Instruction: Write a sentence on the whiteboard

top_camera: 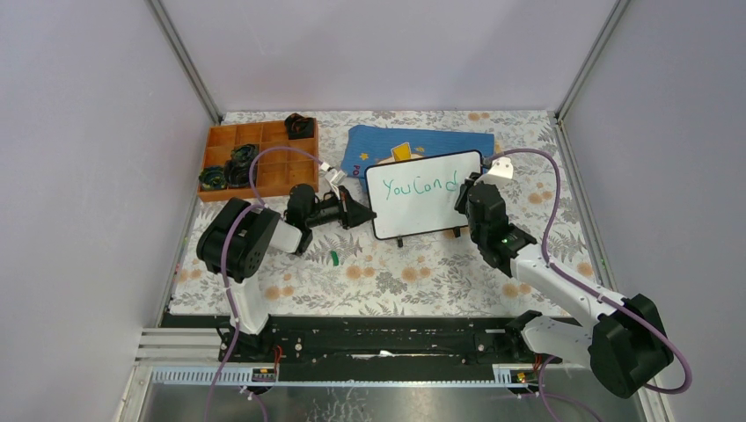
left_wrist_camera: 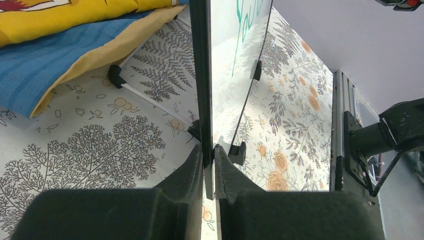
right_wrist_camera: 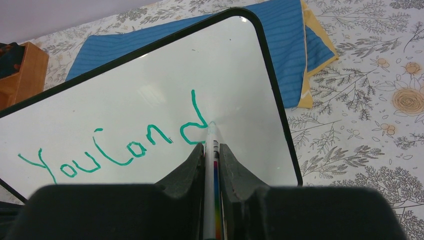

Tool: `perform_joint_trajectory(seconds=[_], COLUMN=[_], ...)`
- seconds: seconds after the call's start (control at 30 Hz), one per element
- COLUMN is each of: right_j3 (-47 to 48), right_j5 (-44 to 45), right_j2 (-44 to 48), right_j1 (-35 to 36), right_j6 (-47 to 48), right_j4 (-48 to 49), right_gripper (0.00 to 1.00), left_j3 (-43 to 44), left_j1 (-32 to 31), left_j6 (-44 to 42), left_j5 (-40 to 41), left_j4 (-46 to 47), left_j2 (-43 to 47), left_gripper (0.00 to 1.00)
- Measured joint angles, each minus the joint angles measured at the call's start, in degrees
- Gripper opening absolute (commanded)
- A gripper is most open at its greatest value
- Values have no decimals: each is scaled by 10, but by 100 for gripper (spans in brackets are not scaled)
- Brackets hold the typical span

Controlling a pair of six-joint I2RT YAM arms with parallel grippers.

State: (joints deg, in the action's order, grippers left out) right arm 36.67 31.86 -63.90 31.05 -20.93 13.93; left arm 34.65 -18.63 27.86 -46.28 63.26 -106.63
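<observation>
The whiteboard (top_camera: 422, 198) stands tilted on small black feet in the middle of the table. Green writing (top_camera: 420, 185) on it reads "You Can d"; it shows in the right wrist view (right_wrist_camera: 120, 147) too. My left gripper (top_camera: 359, 214) is shut on the board's left edge (left_wrist_camera: 201, 90), one finger on each face. My right gripper (top_camera: 464, 195) is shut on a white marker (right_wrist_camera: 210, 165) with a rainbow stripe. The marker's tip (right_wrist_camera: 211, 124) touches the board at the right side of the "d".
A blue and yellow cloth (top_camera: 413, 142) lies behind the board. An orange compartment tray (top_camera: 255, 158) with dark items stands at the back left. A small green cap (top_camera: 335, 258) lies on the floral cloth in front of the left gripper.
</observation>
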Motion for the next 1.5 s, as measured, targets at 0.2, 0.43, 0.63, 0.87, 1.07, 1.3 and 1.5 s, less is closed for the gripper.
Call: perform_joint_trajectory(seconds=[0.2,0.43,0.63,0.87,1.07,1.3,1.5], right_j3=[-6,-14,-14,-12,-1,10,10], right_j5=[0,2,10,20,26,31,30], right_j2=[0,1,4,3,-5,-9,-9], right_j1=[0,0,0,0,0,0,0], right_j6=[-4,-6,-6,-5,-2,2,3], right_j4=[0,-8,-16,-21,-22,-21,-20], right_gripper=[0,0,0,0,0,0,0], left_j3=[0,0,0,0,0,0,0], left_j1=[-1,-1,-1,-1,-1,-1,-1], left_j6=[-2,-2,-3,-4,-4,-5,-5], left_j5=[2,2,2,2,2,2,2], left_j4=[-5,-6,-6,-6,-6,-7,-7], left_j2=[3,3,3,3,3,3,3], left_gripper=[0,0,0,0,0,0,0])
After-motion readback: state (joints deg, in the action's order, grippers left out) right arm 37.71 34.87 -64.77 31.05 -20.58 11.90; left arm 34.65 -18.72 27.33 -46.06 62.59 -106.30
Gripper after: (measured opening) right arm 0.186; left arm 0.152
